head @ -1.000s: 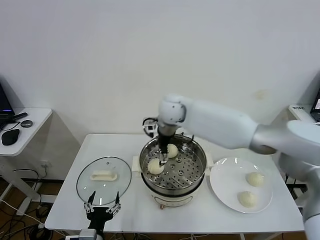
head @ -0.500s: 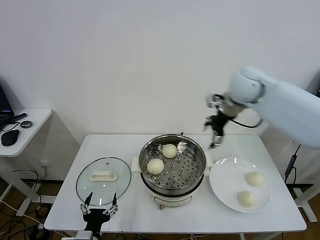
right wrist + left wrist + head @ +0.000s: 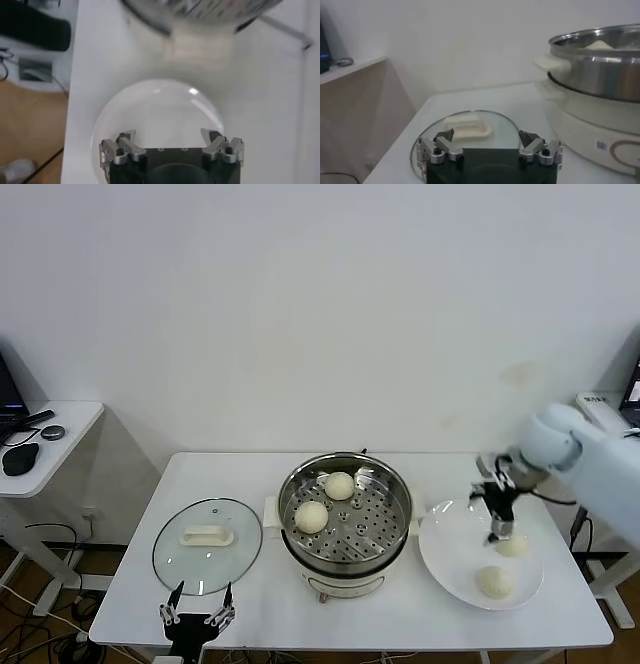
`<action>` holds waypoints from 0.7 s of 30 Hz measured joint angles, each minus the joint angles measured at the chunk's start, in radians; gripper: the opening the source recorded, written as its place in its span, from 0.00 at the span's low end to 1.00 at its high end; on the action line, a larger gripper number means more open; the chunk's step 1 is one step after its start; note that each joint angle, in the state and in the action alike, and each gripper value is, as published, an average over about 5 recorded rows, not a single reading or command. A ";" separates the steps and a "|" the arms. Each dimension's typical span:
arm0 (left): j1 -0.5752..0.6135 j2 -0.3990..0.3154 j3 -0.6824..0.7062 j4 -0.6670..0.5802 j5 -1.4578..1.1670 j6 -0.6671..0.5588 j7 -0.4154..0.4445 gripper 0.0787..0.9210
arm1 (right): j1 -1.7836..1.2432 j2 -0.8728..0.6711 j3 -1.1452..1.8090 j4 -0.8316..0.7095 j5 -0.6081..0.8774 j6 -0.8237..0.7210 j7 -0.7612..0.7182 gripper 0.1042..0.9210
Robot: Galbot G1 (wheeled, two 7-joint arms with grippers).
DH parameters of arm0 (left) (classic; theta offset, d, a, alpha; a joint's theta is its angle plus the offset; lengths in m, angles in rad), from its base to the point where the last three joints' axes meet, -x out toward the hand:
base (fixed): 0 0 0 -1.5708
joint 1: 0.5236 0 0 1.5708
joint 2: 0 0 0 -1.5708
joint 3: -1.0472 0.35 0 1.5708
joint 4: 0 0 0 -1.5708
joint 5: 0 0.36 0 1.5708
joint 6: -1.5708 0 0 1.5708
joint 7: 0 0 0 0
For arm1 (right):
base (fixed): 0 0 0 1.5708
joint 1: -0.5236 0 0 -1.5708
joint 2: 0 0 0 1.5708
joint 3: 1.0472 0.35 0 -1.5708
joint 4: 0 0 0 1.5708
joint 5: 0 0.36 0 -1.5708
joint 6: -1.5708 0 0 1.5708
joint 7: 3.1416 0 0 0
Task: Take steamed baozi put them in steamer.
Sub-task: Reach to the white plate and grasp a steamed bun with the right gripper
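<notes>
The steel steamer (image 3: 372, 529) stands mid-table with two steamed baozi in its perforated tray, one at the back (image 3: 339, 485) and one at the left (image 3: 311, 516). Two more baozi lie on the white plate (image 3: 450, 549): a farther one (image 3: 514, 546) and a nearer one (image 3: 493, 581). My right gripper (image 3: 495, 529) hangs open over the plate, its tips well above the baozi and holding nothing. In the right wrist view the open gripper (image 3: 170, 139) looks onto bare plate (image 3: 150, 105); no baozi shows there. My left gripper (image 3: 197, 617) waits open at the table's front edge.
The round glass lid (image 3: 207, 544) with its white handle lies flat left of the steamer, just beyond the left gripper (image 3: 487, 139). In the left wrist view the steamer (image 3: 600, 70) rises to one side of the lid (image 3: 470, 125). A side desk (image 3: 40, 434) stands far left.
My right arm left the steamer, where a baozi now rests at the tray's left, swung right and came down over the plate. The left gripper sank slightly toward the front edge.
</notes>
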 measured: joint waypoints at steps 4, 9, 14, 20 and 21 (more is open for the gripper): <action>0.005 -0.001 -0.001 0.005 0.001 0.001 0.000 0.88 | -0.060 -0.006 0.029 -0.017 -0.037 0.033 -0.004 0.88; 0.006 -0.001 -0.003 0.014 0.001 0.001 0.000 0.88 | -0.117 -0.003 0.059 -0.032 -0.072 0.060 -0.004 0.88; 0.005 -0.001 -0.003 0.021 0.001 0.001 0.000 0.88 | -0.154 0.002 0.074 -0.042 -0.099 0.075 -0.004 0.88; 0.001 -0.001 -0.002 0.027 0.001 0.001 0.000 0.88 | -0.191 0.011 0.093 -0.054 -0.117 0.085 -0.010 0.88; 0.001 -0.001 -0.002 0.028 0.001 0.001 0.000 0.88 | -0.196 0.013 0.095 -0.056 -0.120 0.087 -0.011 0.88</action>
